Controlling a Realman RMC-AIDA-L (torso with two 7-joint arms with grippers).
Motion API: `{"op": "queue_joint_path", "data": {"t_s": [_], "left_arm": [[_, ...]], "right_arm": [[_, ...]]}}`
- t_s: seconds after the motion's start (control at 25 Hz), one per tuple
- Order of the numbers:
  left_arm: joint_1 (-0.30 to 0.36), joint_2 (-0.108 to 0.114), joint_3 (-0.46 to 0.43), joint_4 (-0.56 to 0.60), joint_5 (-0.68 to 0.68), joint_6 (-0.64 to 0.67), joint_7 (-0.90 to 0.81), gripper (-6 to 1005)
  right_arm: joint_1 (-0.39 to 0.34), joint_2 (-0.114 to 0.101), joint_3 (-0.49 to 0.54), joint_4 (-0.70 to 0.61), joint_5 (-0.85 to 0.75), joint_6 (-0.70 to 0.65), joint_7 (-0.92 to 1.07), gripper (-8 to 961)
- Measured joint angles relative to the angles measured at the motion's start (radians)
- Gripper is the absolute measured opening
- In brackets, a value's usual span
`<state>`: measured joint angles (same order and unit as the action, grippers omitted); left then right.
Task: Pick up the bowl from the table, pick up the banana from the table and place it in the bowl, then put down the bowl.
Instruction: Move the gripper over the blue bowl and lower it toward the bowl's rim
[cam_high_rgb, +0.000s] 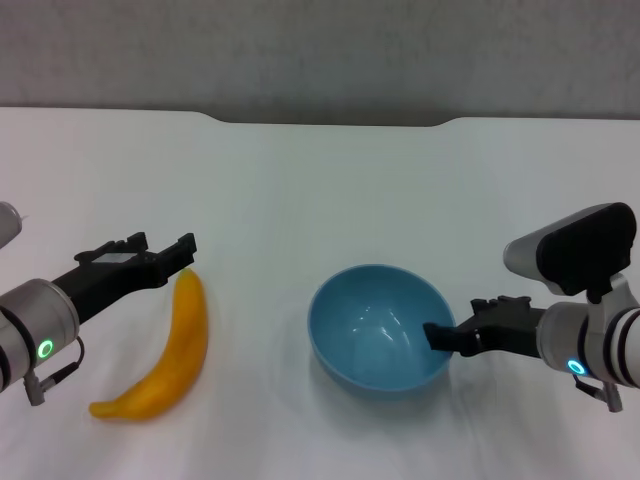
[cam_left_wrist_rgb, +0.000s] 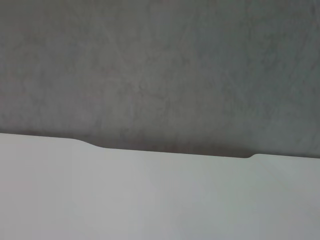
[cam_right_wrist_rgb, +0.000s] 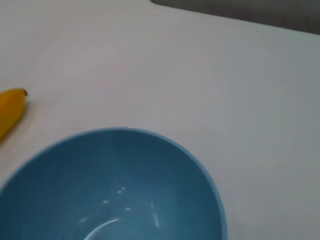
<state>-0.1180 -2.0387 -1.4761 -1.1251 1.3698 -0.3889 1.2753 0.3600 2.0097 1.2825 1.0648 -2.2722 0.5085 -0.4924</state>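
The light-blue bowl (cam_high_rgb: 378, 328) stands on the white table (cam_high_rgb: 300, 190), right of centre. The yellow banana (cam_high_rgb: 170, 350) lies to its left, with its dark tip pointing away from me. My left gripper (cam_high_rgb: 160, 252) is open and sits just beside the banana's far end, not touching it. My right gripper (cam_high_rgb: 445, 337) is at the bowl's right rim and overlaps it. The right wrist view looks down into the bowl (cam_right_wrist_rgb: 115, 190) and shows the banana's tip (cam_right_wrist_rgb: 11, 105) beyond it. The left wrist view shows only the table (cam_left_wrist_rgb: 150, 200) and the wall.
The table's far edge has a shallow notch (cam_high_rgb: 330, 122) in front of a grey wall (cam_high_rgb: 320, 50). Bare white tabletop lies between and behind the banana and the bowl.
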Motion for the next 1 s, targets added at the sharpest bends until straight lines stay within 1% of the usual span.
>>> {"op": "queue_joint_path", "data": {"t_s": [0.32,0.64,0.84,1.0], "left_arm": [[0.0,0.0,0.004,0.002,0.0,0.004,0.0,735],[0.0,-0.001,0.01,0.0,0.0,0.007,0.001,736],[-0.003,-0.002,0.01,-0.002,0.0,0.004,0.001,736],[-0.005,-0.002,0.01,-0.004,0.0,0.002,0.001,735]], "right_arm": [[0.024,0.001,-0.003,-0.044,0.001,-0.048,0.005,690],[0.025,0.001,-0.011,-0.049,0.002,-0.065,0.008,662],[0.025,0.001,-0.01,-0.057,0.021,-0.083,0.008,448],[0.025,-0.002,-0.011,-0.072,0.048,-0.091,0.0,394]]}}
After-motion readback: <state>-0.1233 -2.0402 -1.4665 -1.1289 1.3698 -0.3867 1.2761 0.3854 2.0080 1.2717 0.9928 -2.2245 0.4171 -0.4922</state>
